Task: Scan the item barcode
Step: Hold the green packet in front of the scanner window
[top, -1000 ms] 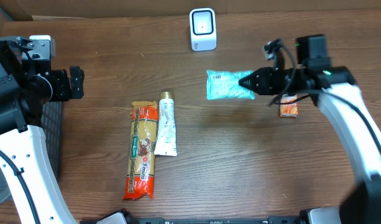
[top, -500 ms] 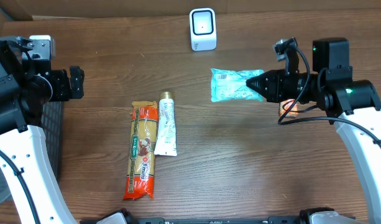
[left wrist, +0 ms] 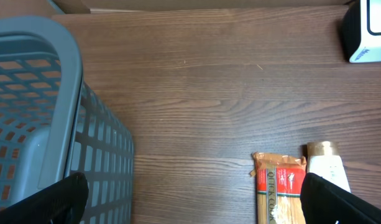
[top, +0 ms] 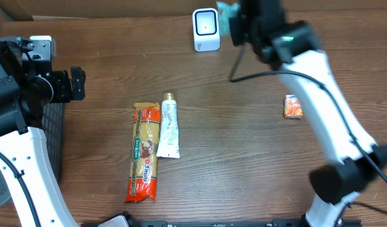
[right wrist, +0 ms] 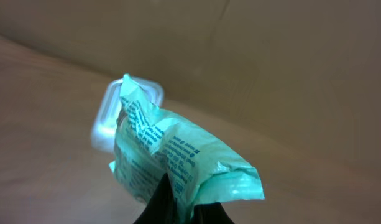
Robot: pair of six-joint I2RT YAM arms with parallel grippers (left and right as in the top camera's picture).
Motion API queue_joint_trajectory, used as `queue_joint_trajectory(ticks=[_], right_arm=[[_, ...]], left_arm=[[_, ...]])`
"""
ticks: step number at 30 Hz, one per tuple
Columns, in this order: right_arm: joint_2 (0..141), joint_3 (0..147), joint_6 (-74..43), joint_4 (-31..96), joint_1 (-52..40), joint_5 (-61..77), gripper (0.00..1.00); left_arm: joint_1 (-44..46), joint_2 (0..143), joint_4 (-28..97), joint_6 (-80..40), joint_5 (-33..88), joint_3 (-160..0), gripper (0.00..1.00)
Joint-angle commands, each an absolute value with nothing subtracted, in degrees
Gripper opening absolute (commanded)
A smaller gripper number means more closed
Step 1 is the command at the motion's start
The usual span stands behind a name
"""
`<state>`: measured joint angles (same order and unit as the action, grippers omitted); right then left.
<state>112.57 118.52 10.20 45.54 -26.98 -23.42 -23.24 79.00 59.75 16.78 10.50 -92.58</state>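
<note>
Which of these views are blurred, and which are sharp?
Right wrist: motion blur smears the scanner and the background, while the packet is fairly clear, its print almost readable. Overhead: sharp on the pasta and the tube. Left wrist: sharp, with the wood grain of the table plain.

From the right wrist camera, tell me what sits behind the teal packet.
The white barcode scanner shows behind the teal packet, blurred; the packet covers much of it. The right gripper is shut on the packet.

Soft even light; the right wrist view blurs the scanner (right wrist: pixel 106 121) behind a sharper packet (right wrist: pixel 178 158).
</note>
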Motion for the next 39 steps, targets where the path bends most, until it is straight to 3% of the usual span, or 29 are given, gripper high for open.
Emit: queue_joint_trajectory(ticks=[1,12,39], right_arm=[[118.19,119.63,32.12,38.59,-27.99,-38.96,0.04],[132.94,119.59,66.78,7.55,-28.29,-36.95,0.04],[138.58,119.55,86.04,3.99,-28.88,-27.31,0.04]], left_arm=[[-23.22,79.09,59.75,17.82,10.98,-93.36,1.0],[-23.22,79.09,59.75,17.82,11.0,-93.36,1.0],[-23.22,79.09,59.75,17.82,10.98,-93.36,1.0]])
